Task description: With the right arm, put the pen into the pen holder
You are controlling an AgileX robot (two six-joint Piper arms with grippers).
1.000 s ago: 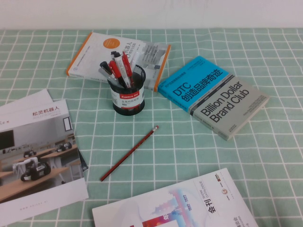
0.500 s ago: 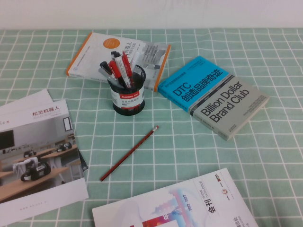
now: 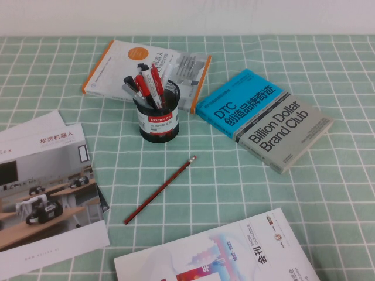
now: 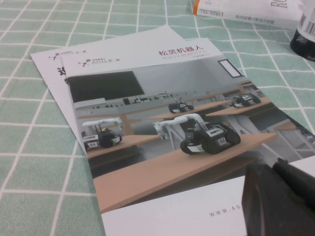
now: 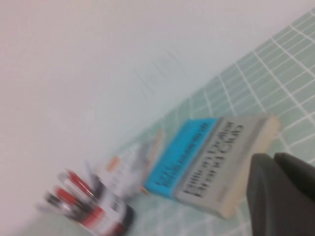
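Observation:
The pen [image 3: 159, 190], a thin dark-red stick with a pinkish eraser tip, lies diagonally on the green checked cloth in the high view, in front of the pen holder. The pen holder [image 3: 159, 120] is a black mesh cup with a white label and holds several red-and-white pens. It also shows, blurred, in the right wrist view [image 5: 106, 219]. Neither arm shows in the high view. My right gripper [image 5: 272, 157] is shut and empty, off the table to the right of the blue book. My left gripper [image 4: 273, 166] is shut and empty above a brochure.
A blue and grey book [image 3: 263, 117] lies right of the holder and an orange-edged book [image 3: 146, 70] behind it. A robot brochure [image 3: 47, 187] lies at the left, also in the left wrist view [image 4: 162, 128]. A white booklet [image 3: 222, 254] lies at the front.

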